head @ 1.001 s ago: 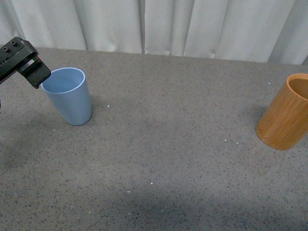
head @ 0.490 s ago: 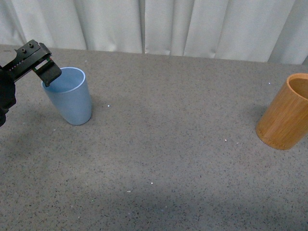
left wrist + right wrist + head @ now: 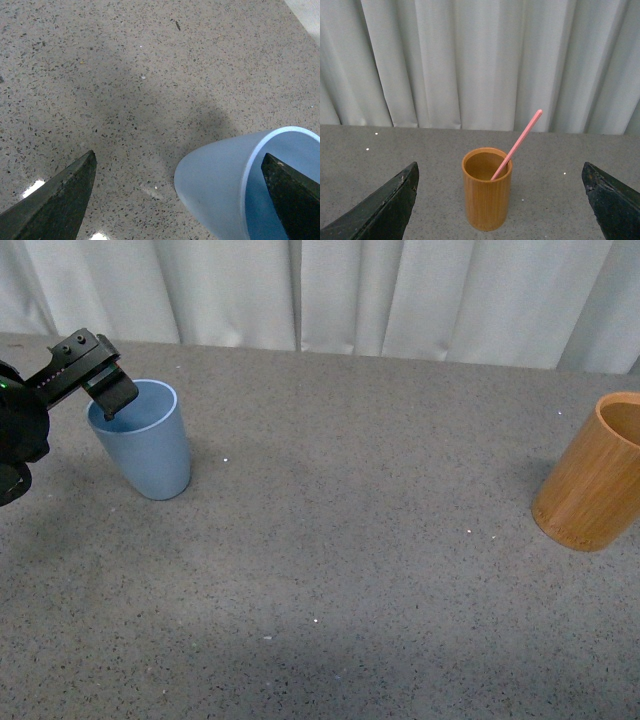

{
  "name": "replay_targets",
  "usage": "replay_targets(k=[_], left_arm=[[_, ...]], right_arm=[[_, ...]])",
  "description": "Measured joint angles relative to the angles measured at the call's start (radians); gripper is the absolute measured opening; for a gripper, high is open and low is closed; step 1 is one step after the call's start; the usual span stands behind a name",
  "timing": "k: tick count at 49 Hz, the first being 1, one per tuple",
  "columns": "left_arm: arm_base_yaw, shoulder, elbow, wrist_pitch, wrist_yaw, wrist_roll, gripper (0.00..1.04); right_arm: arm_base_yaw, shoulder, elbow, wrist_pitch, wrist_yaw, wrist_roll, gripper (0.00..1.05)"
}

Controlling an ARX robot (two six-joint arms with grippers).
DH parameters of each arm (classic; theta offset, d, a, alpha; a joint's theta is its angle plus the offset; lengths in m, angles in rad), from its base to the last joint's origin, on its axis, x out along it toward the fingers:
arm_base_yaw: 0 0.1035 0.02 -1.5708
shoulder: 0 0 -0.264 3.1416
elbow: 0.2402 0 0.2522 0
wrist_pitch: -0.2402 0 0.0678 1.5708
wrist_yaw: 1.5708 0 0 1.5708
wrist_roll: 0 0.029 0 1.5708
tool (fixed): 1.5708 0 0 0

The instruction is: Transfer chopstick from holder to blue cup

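Note:
The blue cup [image 3: 142, 445] stands upright at the table's left. My left gripper [image 3: 105, 400] hangs open at its rim. In the left wrist view the blue cup [image 3: 220, 182] has its wall between the jaws of the left gripper [image 3: 178, 154]: one finger shows over the cup's mouth, the other over bare table. Nothing shows inside the cup. The orange-brown holder [image 3: 595, 475] stands at the far right. In the right wrist view one pink chopstick [image 3: 520, 142] leans in the holder [image 3: 487, 195]. My right gripper [image 3: 500, 164] is open, facing it from a distance and out of the front view.
Grey speckled tabletop [image 3: 350, 570] stretches between the cup and the holder. White curtains [image 3: 350, 290] hang along the table's far edge, just behind both objects.
My left gripper has moved right and slightly down, from beside the cup's left rim to over it. The cup and holder have not moved.

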Motion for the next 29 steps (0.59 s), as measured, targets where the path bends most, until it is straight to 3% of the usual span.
replay_targets(k=[29], left_arm=[[0.01,0.038,0.024,-0.024,-0.025,-0.003,0.95]], right_arm=[[0.0,0.0,0.0,0.0,0.0,0.0,0.95]])
